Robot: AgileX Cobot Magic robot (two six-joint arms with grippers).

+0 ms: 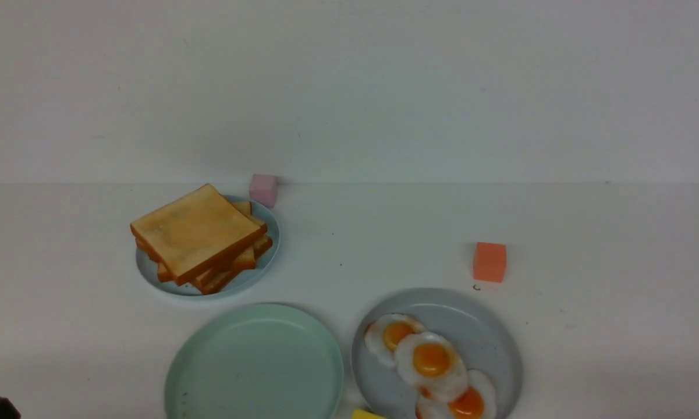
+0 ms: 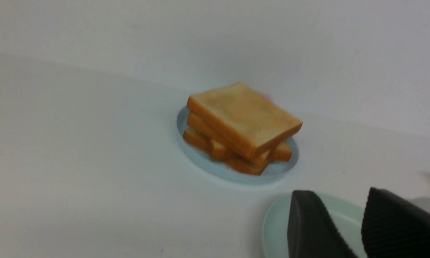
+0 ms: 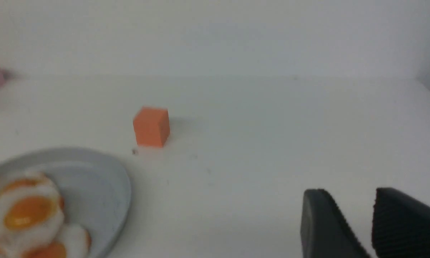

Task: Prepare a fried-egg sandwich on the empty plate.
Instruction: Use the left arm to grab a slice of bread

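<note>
The pale mint-green plate [image 1: 256, 366] lies bare at the front centre; it also shows in the left wrist view [image 2: 275, 225]. No assembled sandwich is in view. A pile of golden-brown toast slices [image 1: 198, 233] sits on a small light-blue plate [image 1: 151, 273] at the back left. Three fried eggs [image 1: 430, 359] lie on a grey-blue plate [image 1: 471, 308] at the front right. My left gripper [image 2: 340, 195] is open and empty, by the mint plate's near side. My right gripper [image 3: 347, 193] is open and empty over bare table, right of the egg plate [image 3: 104, 179].
A pink cube [image 1: 263, 190] stands behind the toast plate. An orange cube [image 1: 489, 262] stands behind the egg plate. A yellow thing [image 1: 368, 414] peeks in at the bottom edge between the two big plates. A white wall runs behind the table.
</note>
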